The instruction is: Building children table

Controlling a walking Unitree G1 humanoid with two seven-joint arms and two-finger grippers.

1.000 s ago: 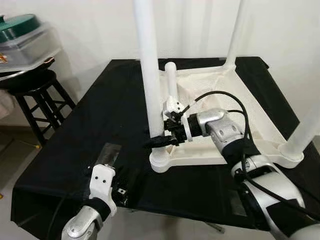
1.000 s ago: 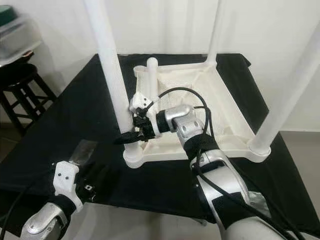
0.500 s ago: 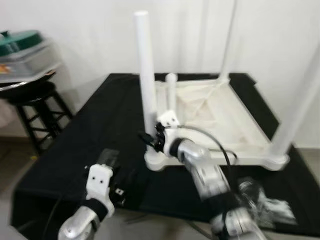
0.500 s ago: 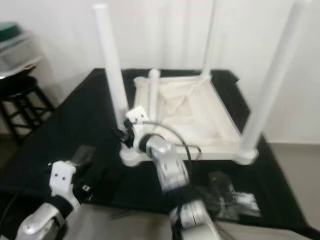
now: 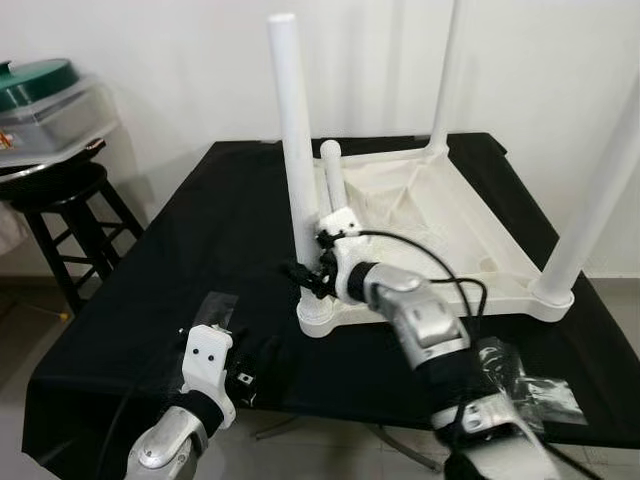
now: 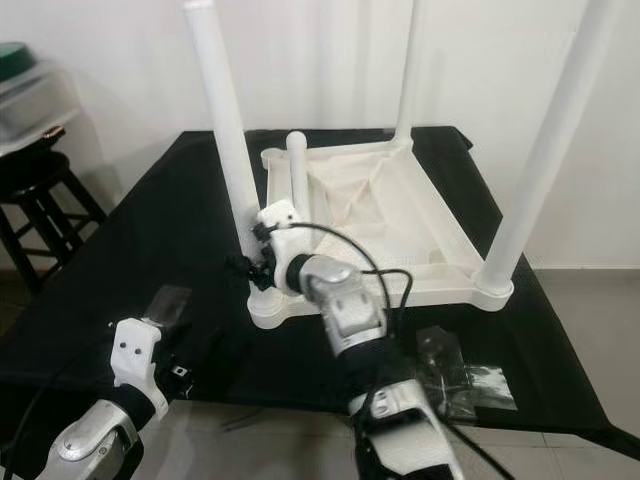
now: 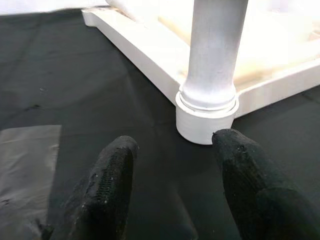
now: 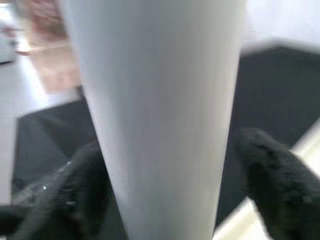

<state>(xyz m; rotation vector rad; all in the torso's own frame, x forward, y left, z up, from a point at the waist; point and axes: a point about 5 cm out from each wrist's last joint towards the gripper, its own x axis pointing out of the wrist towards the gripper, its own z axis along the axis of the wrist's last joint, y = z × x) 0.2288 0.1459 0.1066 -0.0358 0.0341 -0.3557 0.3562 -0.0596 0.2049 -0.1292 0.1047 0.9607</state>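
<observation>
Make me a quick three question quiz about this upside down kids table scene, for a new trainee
1. True or false: the right gripper has its fingers on either side of the near-left table leg.
2. Where is the left gripper? A) on a stool B) low over the black cloth, open, short of the leg's socket C) holding a bag
3. How many legs stand upright on the white tabletop?

Key: 1 true; 2 B; 3 three upright, a fourth leg lies along the left side.
</observation>
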